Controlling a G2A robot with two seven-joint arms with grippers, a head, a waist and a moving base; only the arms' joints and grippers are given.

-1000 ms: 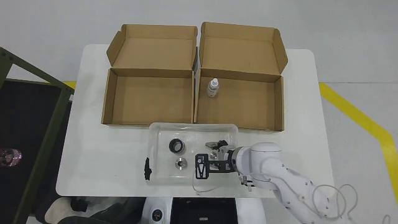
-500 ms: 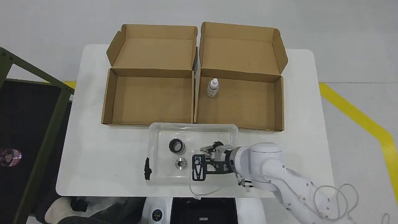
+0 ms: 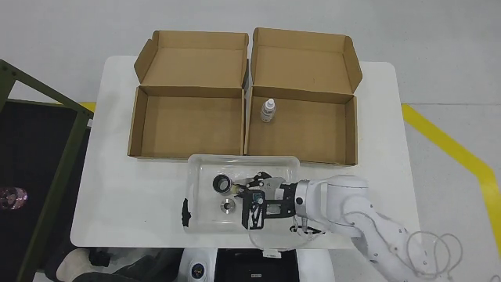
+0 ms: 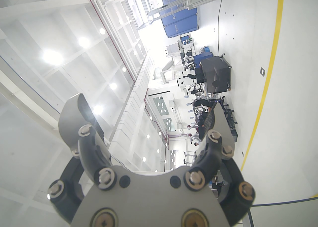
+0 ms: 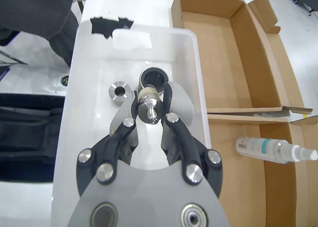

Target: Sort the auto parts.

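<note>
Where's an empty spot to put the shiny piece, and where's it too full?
The bottle-free cardboard box has a fully bare floor. The other box is bare past the spray bottle by its inner wall. Crowded: the clear bin, where the right end effector holds the metal fitting close by the black ring and silver collet.

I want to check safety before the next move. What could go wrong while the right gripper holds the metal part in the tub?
The right gripper pinches a round, shiny metal part, so it may slip when lifted.
The black ring lies right beside the part and could be knocked.
The wall of the tub is close; the part might hit it going out.
</note>
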